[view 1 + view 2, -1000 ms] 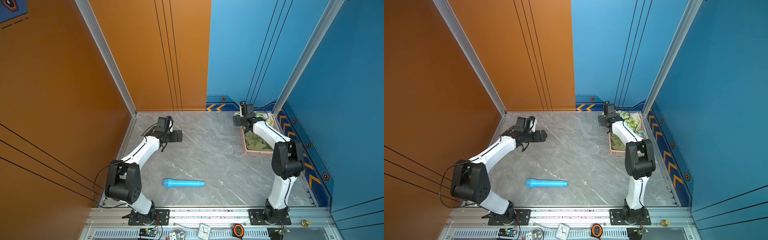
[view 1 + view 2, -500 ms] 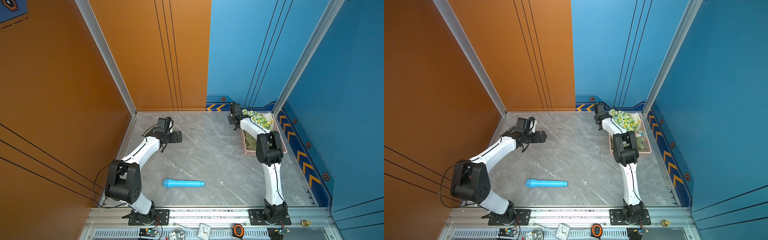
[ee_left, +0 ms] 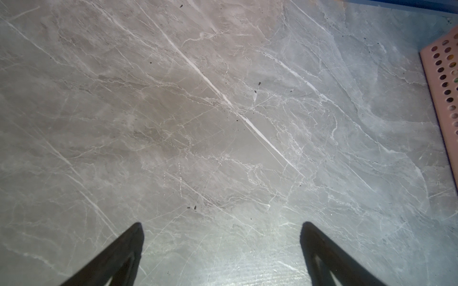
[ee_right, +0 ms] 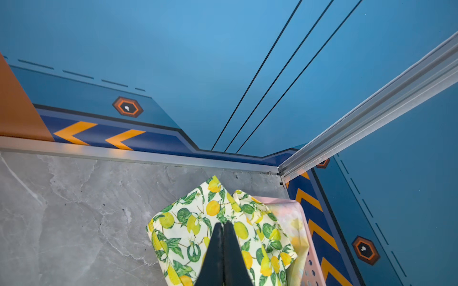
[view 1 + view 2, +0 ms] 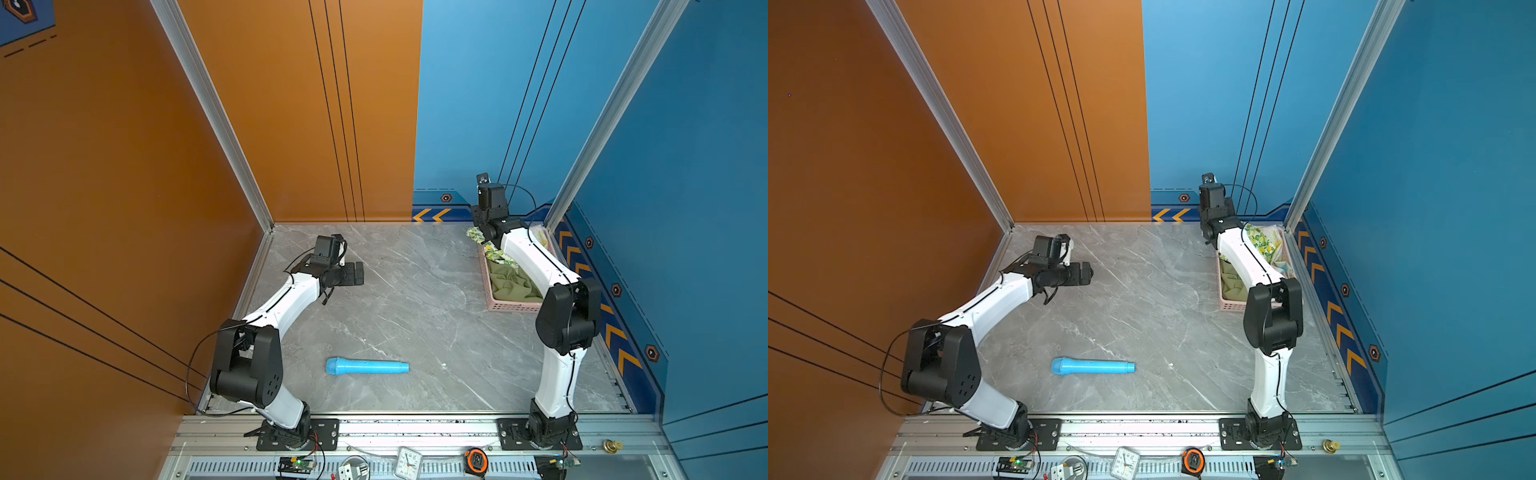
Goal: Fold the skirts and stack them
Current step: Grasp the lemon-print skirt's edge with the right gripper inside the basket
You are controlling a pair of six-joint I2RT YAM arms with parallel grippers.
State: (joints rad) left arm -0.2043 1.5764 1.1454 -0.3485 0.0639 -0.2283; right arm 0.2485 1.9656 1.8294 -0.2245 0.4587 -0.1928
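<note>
Where one basket (image 5: 509, 306) sits, three skirts (image 5: 512, 283)

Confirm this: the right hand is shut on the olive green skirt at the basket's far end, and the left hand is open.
Not the olive green skirt: the right wrist view shows the right hand shut on the lemon-print skirt. The left hand is open.

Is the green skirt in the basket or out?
In. The green skirt lies crumpled, not folded, inside the pink basket.
</note>
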